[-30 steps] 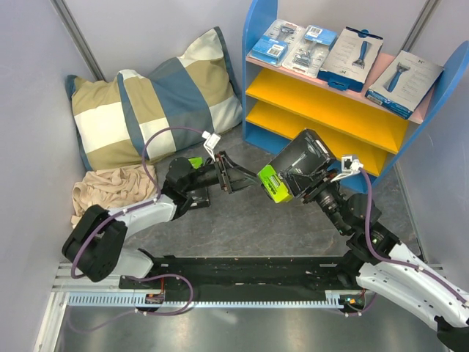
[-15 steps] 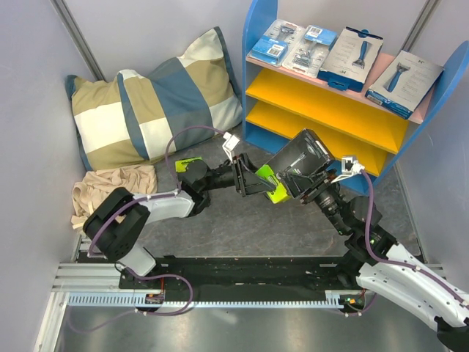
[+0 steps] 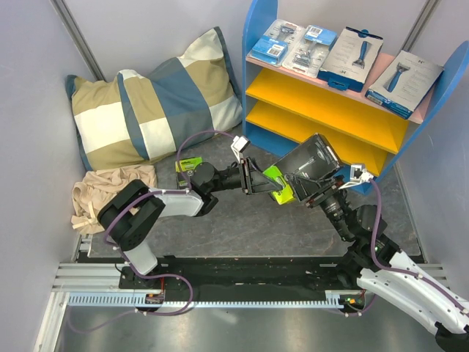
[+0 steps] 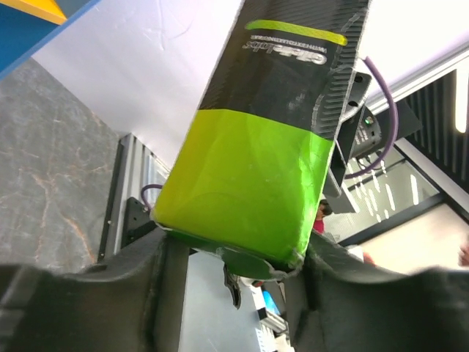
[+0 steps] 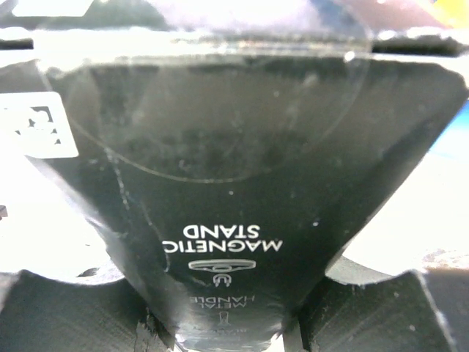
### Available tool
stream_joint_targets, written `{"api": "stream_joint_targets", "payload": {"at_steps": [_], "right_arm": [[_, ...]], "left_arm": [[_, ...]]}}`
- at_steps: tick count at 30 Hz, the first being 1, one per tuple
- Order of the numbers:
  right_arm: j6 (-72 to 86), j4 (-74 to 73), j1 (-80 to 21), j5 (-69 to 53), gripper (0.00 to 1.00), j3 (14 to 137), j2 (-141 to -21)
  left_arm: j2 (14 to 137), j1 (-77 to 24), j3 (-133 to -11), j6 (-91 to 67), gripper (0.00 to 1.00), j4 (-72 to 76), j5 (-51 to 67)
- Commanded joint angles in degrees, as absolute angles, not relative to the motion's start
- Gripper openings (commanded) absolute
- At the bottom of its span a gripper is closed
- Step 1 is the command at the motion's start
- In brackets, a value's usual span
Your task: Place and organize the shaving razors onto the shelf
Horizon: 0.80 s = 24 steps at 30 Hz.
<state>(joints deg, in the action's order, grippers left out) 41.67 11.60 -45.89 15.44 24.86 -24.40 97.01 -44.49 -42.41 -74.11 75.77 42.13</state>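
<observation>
**Two grippers sharing one razor box in mid-air**

The left gripper [image 4: 233, 282] is clamping the lime end of the black-and-lime box [image 4: 253, 169], its fingers [image 4: 157, 293] pressing against both broad faces. The right gripper [image 5: 220, 319] is holding the black end of the same box, its jaws set to the pack's thickness. The box is therefore hanging tilted between the two arms, above the table [image 3: 242, 220] and just in front of the shelf [image 3: 326, 110].

This is looking like a handover or regrip, probably to turn the pack to a better angle for sliding onto a board. The pink top board [image 3: 293, 73] is already carrying two blister packs [image 3: 272, 40] and two white boxes [image 3: 353, 55] side by side, so a yellow board seems the likely target.

Another lime-ended pack [image 3: 188, 163] is lying on the table beside the left arm [image 3: 176, 202].
</observation>
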Motion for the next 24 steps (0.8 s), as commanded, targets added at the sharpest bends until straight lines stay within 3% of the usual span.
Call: {"api": "stream_joint_targets", "payload": {"at_steps": [1, 2, 3, 5, 6, 10, 17, 24], "right_arm": [[44.03, 19.43, -46.05, 17.4, 0.27, 26.72, -24.08], [44.03, 18.64, -46.05, 17.58, 0.29, 27.07, -24.26], [44.29, 18.2, -46.05, 18.19, 0.39, 27.16, -24.52], [44.3, 17.15, -46.06, 18.46, 0.44, 27.51, -24.43], [44.3, 16.79, -46.05, 18.63, 0.52, 27.6, -24.35], [43.95, 15.38, -46.14, 19.77, 0.6, 28.12, -23.91], [43.59, 12.22, -46.06, 21.44, 0.87, 28.56, -22.68], [42.37, 10.81, -46.14, 22.5, 0.95, 29.0, -21.89]], "left_arm": [[97.21, -45.7, -43.68, -71.37, 0.25, 85.44, 43.68], [96.95, -45.62, -43.94, -70.93, 0.18, 84.39, 43.77], [96.33, -45.62, -44.29, -69.62, 0.17, 82.98, 43.77], [95.63, -45.44, -45.17, -68.12, 0.1, 78.5, 43.86], [94.93, -45.27, -45.44, -66.9, 0.08, 77.18, 43.77], [93.43, -43.69, -46.05, -65.39, 0.02, 71.03, 42.72], [93.87, -38.59, -48.07, -66.18, 0.02, 66.63, 45.09], [92.11, -35.42, -52.37, -62.58, 0.02, 55.23, 45.53]]}}
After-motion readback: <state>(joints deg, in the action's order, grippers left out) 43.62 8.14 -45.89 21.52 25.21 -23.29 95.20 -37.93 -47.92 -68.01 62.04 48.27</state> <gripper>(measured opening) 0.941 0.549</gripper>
